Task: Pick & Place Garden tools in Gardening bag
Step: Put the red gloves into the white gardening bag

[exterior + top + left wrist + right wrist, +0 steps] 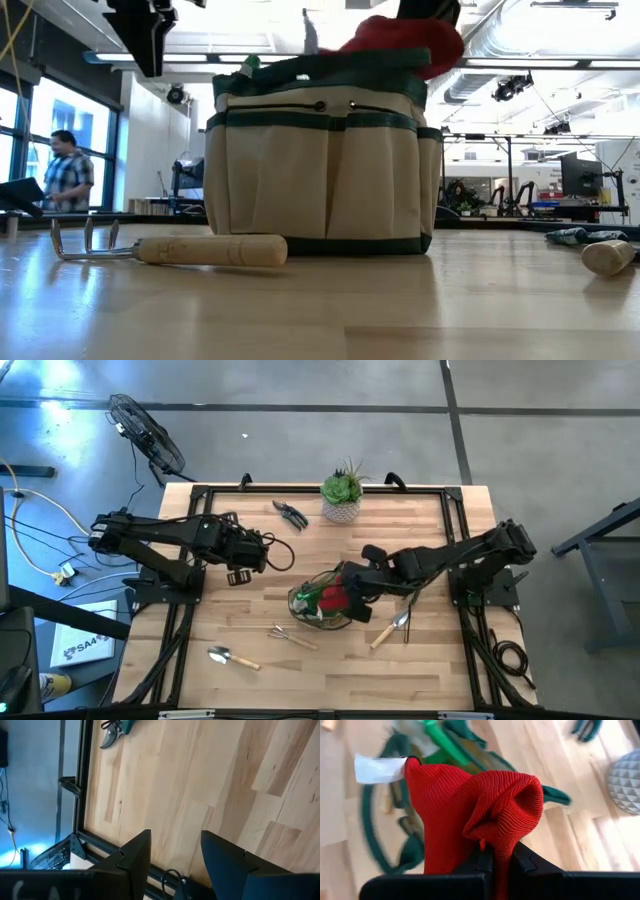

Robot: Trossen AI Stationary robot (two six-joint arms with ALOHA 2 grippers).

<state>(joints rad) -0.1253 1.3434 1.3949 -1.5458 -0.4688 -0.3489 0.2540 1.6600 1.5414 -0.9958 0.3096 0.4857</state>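
Red item (470,815) hides part of the gardening bag's (385,845) inside.

Legible text: a white sheet (83,647) on the floor beside the table's left edge carries dark lettering, apparently "SAA"; the rest is unreadable. A white tag (377,768) on the red item (470,810) shows no readable print.

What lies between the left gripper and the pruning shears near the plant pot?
Only bare tabletop. In the left wrist view, plain wood runs from the open left gripper to the pruning shears; the high view shows the same gap bare.
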